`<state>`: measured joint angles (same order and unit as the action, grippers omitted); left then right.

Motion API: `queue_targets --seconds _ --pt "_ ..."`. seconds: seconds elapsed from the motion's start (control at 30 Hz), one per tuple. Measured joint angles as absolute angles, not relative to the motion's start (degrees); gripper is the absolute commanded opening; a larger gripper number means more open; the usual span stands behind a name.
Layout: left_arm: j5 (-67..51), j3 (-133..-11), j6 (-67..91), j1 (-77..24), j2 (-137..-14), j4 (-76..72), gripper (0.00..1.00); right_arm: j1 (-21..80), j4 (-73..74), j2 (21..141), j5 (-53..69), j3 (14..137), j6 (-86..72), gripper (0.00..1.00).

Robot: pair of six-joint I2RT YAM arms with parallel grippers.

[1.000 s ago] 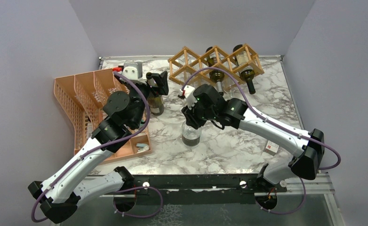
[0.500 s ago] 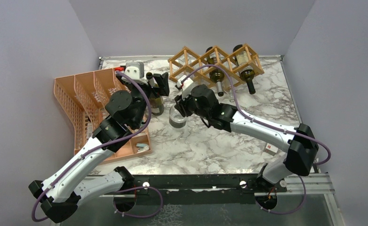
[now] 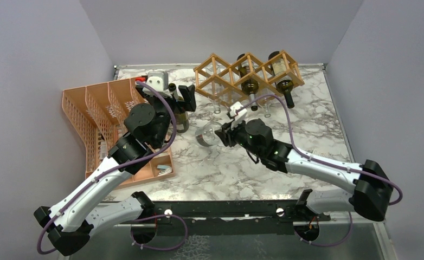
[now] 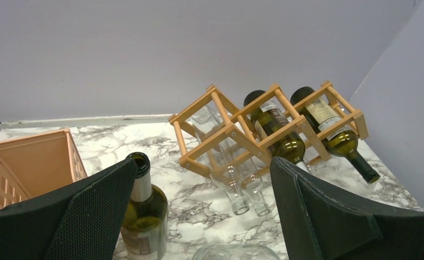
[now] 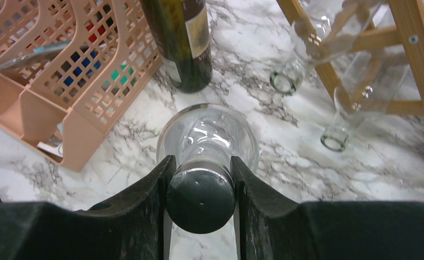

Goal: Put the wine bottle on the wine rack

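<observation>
Glass, clear and apparently empty, should make the wine bottle (image 3: 205, 135) light but slick and breakable, and the right gripper (image 3: 224, 134) clamps its capped neck, holding it sideways above the table (image 3: 307, 119) at seven o'clock of the wine rack (image 3: 248, 73), while the left gripper (image 4: 204, 179) gapes empty.

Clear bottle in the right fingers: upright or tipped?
Tipped: clear bottle points sideways in the top view, capped neck clamped between right fingers.

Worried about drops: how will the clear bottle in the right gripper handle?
The clear glass bottle looks fragile and probably slippery. Held by its capped neck in the right gripper, it may sag. Round, it could roll if released.
</observation>
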<state>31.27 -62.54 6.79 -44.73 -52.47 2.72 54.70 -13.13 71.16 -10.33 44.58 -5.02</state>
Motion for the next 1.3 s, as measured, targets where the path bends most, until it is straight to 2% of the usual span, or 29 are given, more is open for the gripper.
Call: queue_targets --seconds 0.13,0.4,1.13,1.3 --pt "31.03 -61.54 7.05 -44.73 -53.54 2.76 0.99 54.7 -7.49 64.34 -10.66 40.86 -7.14 0.01" --pt "27.38 -59.02 9.37 -44.23 -58.54 4.86 0.99 54.7 8.54 60.07 -10.28 44.51 -10.59 0.01" --pt "8.95 -52.95 18.9 -38.09 -74.67 9.63 0.98 54.76 17.78 70.74 -3.05 41.71 -16.56 0.01" --pt "6.63 -52.95 19.35 -37.93 -78.54 10.15 0.95 54.81 18.44 74.67 -2.46 41.71 -17.17 0.06"
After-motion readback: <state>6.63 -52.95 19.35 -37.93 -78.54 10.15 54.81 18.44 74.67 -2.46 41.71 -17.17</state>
